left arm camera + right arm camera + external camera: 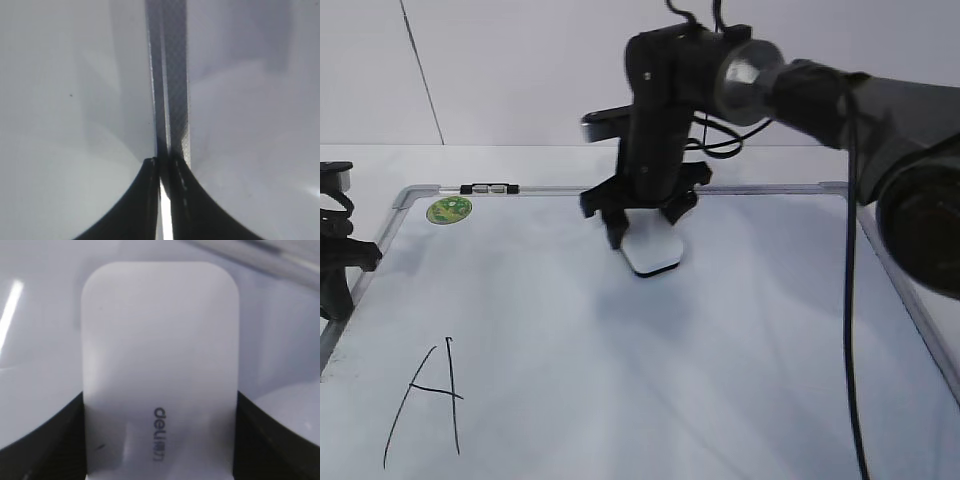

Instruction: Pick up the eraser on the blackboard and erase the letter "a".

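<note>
Item 1, the right hand (645,222): we find it at the 12 o'clock part of the blackboard (740,360), pointed down and clamped on the eraser (654,250). In the right wrist view the fingers (42,440) sit tight against both long sides of the eraser (160,365), logo up. We judge the side grip leaves the felt face free to wipe.

Item 2, the eraser: white, rounded, its near end low at the board in the exterior view; we cannot tell whether it touches the surface or hangs just above.

Item 3, the left hand (161,165): its fingers are together, nothing between them, over the board's left frame rail at 9 o'clock. We judge it parked out of the way.

Item 4, the letter "a": we find no small "a" in any view; only a large capital "A" (425,400) at 7 o'clock, well apart from the eraser.

Item 5, surface: glossy white board, silver frame, green sticker (449,209) at 10 o'clock, a small clip (489,188) on the top rail beside it.

Item 6, room: pale counter (520,160) under the board, plain light wall (500,70) behind.
</note>
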